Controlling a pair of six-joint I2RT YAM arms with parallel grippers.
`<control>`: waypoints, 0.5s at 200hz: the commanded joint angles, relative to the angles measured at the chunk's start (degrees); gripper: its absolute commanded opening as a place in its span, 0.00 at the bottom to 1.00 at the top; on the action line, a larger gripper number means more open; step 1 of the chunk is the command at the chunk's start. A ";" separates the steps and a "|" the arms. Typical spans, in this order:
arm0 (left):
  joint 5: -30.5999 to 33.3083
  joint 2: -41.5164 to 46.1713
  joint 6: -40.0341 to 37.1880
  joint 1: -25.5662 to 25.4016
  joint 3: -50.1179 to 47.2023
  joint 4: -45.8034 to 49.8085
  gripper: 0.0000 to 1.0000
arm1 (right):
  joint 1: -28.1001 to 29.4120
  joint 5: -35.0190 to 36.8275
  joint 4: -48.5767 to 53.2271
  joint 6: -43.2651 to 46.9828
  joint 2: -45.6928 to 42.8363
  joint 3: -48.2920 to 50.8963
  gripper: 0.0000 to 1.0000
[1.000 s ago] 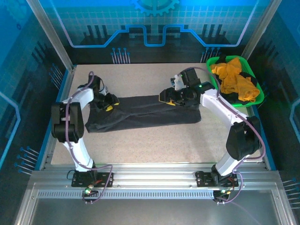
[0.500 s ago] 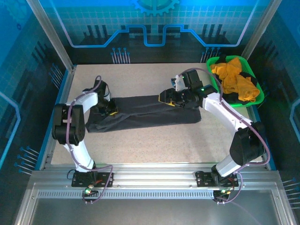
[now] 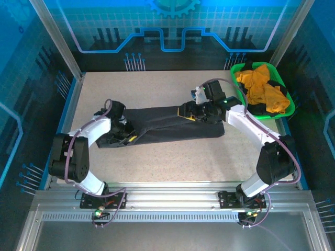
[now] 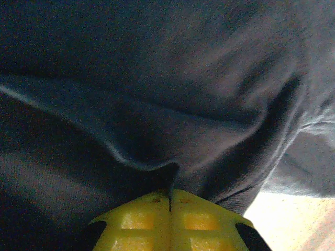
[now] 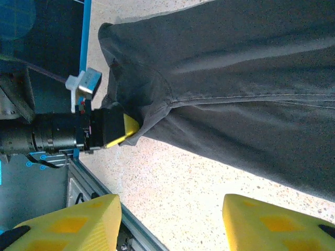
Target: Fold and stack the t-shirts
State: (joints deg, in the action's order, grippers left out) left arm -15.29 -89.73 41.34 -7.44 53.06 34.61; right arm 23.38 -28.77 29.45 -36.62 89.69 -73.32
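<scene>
Grippers at both ends of the grey shirt [image 3: 172, 128]

From above, the grey shirt lies on the surface [image 3: 157, 86] as a long folded band, running from in front of the left arm across to the right arm, its right end squared off. The left gripper [image 3: 129, 138] sits low at the band's near left edge. In the left wrist view its yellow fingers [image 4: 141, 219] are pressed together with a ridge of dark cloth [image 4: 157, 104] caught between them, so it is clamped on the grey shirt; a patch of bare surface [image 4: 293, 219] shows at the lower right.

The right gripper [image 3: 186, 111] hangs over the far edge of the band, toward its right end. In the right wrist view its two yellow fingers [image 5: 68, 225] stand well apart with nothing between them, speckled surface [image 5: 172, 172] below. That view also looks along the grey shirt [image 5: 235, 78] to the left gripper [image 5: 124, 129] biting a bunched fold at its end.

The orange shirt [image 3: 261, 91] is heaped in the green basket [image 3: 238, 70] at the far right corner, with something dark beside it there.
</scene>
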 commanded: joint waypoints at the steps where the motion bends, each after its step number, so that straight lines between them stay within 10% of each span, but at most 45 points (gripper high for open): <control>1: -0.72 3.13 11.42 -2.51 -2.46 -0.17 0.13 | 0.62 -1.57 -1.15 -0.03 0.75 1.31 0.55; 27: -0.98 3.52 16.72 -4.03 -3.89 0.86 0.41 | 0.51 -2.07 -1.57 -0.02 0.76 2.54 0.55; 100: 10.48 10.87 11.49 1.47 3.75 12.66 0.39 | 0.53 -2.67 -2.82 -0.90 0.53 4.59 0.54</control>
State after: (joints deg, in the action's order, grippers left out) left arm -11.49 -81.01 54.85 -9.87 54.02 41.01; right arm 23.38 -29.65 27.97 -36.69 89.71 -69.19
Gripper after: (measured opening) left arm 0.391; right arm 0.539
